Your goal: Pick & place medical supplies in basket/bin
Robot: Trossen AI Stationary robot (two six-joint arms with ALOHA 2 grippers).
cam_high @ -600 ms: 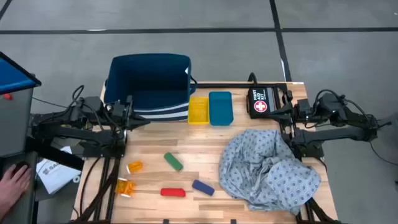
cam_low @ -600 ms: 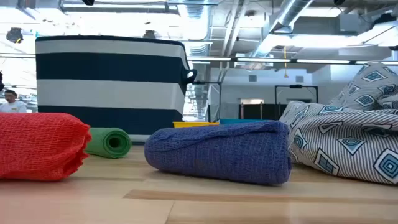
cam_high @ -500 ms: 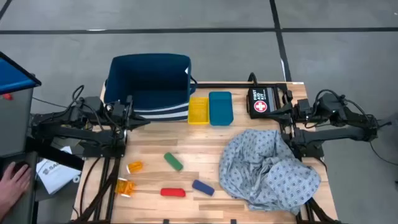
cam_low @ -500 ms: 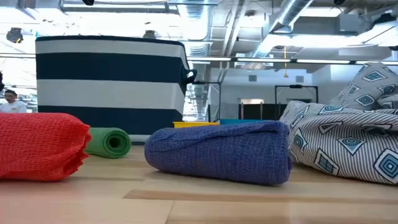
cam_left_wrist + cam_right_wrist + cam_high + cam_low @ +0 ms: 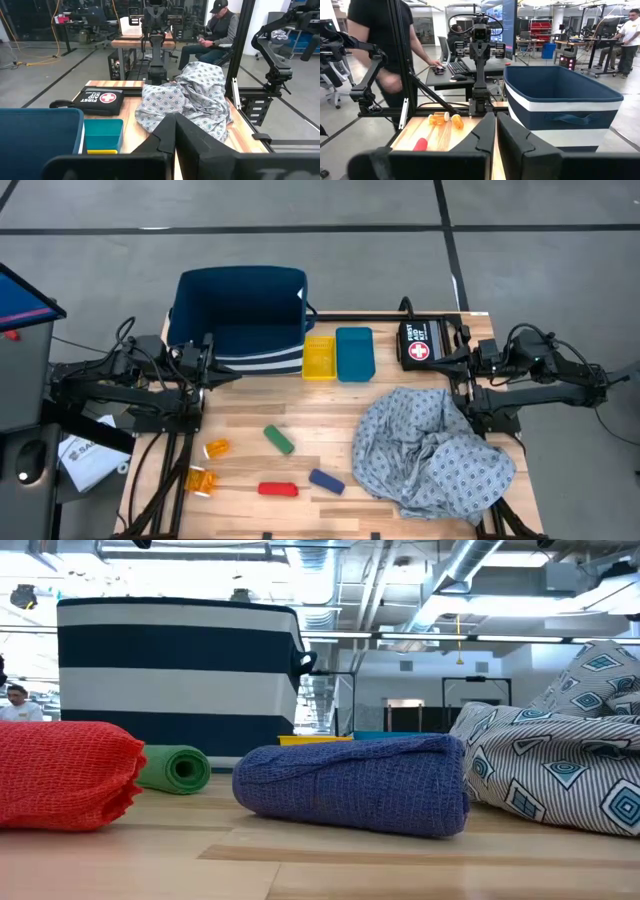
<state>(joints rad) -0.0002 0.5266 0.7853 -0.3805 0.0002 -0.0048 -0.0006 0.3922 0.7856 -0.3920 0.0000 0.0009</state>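
Observation:
My left gripper (image 5: 214, 370) waits shut at the table's left edge beside the navy striped basket (image 5: 240, 315). My right gripper (image 5: 452, 358) waits shut at the right edge, near the far end of the grey-blue dotted gown (image 5: 435, 450), which lies crumpled on the right half of the table. Near the front left lie two orange pill bottles (image 5: 216, 448) (image 5: 201, 479), a green roll (image 5: 279, 440), a red roll (image 5: 278, 489) and a blue roll (image 5: 326, 481). The yellow tray (image 5: 319, 358) and teal tray (image 5: 354, 353) stand side by side, right of the basket.
A black pouch with a red-and-white cross (image 5: 424, 343) lies at the far right, close to my right gripper. Bare wood shows in the table's middle, between the rolls and the trays. People stand and sit in the room beyond the table (image 5: 380, 45) (image 5: 220, 30).
A person's hand beside the table's left side, low in the high view, has drawn out of sight. Both arms and all things on the table have kept still.

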